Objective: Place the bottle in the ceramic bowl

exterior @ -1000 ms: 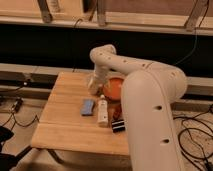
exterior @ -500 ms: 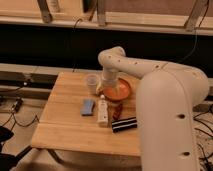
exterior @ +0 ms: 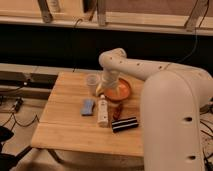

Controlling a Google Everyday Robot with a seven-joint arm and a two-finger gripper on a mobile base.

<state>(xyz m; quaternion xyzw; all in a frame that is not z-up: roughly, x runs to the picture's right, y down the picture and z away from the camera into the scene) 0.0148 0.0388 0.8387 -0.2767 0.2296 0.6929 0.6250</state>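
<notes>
My pincer (exterior: 101,91) spread near far end of bottle (exterior: 102,112), flat on bench (exterior: 65,130); straddle middle squarely before lifting to bowl (exterior: 123,90).

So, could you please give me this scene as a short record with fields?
table: wooden
ceramic bowl: orange-red, far side, partly behind the arm
bottle: lying on the table, in front of the bowl, not in it
cup: pale, beside the bowl
gripper: open, empty, between cup and bowl, over the bottle's far end
other: blue pad, small red object, striped black block
</notes>
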